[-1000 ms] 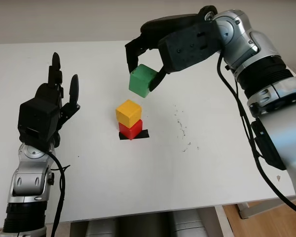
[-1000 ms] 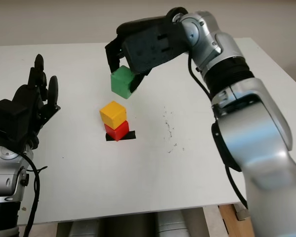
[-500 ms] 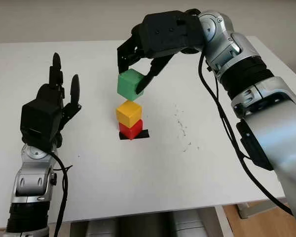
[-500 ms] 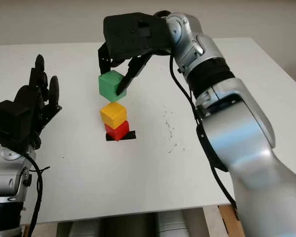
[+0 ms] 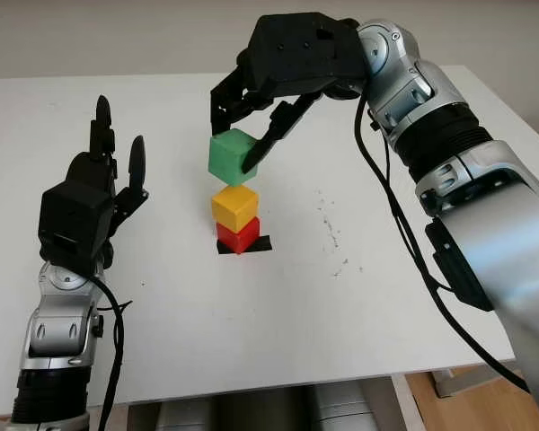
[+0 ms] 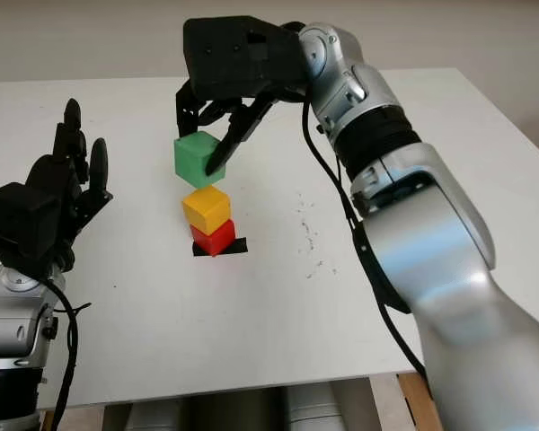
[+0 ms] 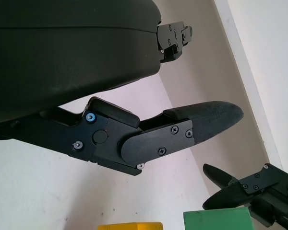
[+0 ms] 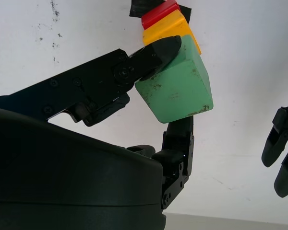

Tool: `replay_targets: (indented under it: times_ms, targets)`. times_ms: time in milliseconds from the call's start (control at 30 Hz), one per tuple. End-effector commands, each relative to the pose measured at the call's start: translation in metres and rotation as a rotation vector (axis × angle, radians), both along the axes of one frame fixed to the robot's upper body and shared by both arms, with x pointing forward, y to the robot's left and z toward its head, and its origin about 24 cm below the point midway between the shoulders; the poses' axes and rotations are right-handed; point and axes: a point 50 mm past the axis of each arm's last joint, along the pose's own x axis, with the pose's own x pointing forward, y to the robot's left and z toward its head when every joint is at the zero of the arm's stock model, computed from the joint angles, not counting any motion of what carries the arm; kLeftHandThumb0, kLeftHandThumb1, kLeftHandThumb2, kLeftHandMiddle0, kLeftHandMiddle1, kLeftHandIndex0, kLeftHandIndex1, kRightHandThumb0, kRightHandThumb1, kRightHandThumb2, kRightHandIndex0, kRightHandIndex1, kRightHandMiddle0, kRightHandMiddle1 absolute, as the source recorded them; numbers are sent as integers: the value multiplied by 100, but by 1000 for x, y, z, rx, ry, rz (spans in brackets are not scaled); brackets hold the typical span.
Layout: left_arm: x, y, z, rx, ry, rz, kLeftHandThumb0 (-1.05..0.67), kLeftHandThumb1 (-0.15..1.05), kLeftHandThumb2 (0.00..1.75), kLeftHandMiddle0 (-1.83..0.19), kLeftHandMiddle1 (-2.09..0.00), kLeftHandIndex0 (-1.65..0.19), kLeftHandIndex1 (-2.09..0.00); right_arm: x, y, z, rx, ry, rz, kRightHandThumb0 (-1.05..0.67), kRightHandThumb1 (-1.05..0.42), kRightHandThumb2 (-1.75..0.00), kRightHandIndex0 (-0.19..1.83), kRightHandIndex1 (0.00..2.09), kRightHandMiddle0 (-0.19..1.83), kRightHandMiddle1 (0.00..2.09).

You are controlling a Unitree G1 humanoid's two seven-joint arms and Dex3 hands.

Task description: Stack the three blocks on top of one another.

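1. Gripping a green cube-shaped block (image 5: 233, 157), the right hand (image 5: 251, 135) hangs above the middle of the white surface (image 5: 359, 296), its black fingers (image 8: 149, 60) pinching the block on opposite faces.
2. Directly beneath, at 6 o'clock from the green block, a yellow cube-shaped block (image 5: 234, 207) sits on top of a red cube-shaped block (image 5: 239, 235); the left wrist view shows a narrow gap between green and yellow, so the two look apart, not touching.
3. The red block stands on a small patch of black tape (image 5: 260, 243) stuck to the surface, which pokes out at the stack's 3 o'clock side.
4. The green block is turned slightly relative to the yellow one below it.
5. A scatter of small dark specks (image 5: 331, 235) marks the surface at 3 o'clock from the stack.
6. At 9 o'clock from the stack, well apart from it, the left hand (image 5: 94, 193) is open and holds nothing, raised above the surface.
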Motion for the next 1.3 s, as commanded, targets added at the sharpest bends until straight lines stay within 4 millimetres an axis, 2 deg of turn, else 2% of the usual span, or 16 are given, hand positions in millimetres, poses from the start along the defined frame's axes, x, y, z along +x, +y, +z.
replay_targets:
  times_ms: [0, 900, 1267]
  targets:
    - [-3, -1, 1, 7, -6, -4, -83, 105, 74, 19, -3, 19, -2, -3, 3, 9, 8, -24, 17, -40, -93, -6, 32, 3, 43, 156]
    - [-5, -5, -2, 47, 39, -33, -80, 105, 78, 19, 0, 19, 0, -1, 4, -12, -22, -35, 33, -39, -91, -5, 32, 5, 37, 174]
    - [-4, -7, -2, 64, 35, -36, -80, 105, 78, 19, 0, 19, 0, -1, 5, -16, -35, -30, 37, -39, -91, -5, 35, 7, 36, 161]
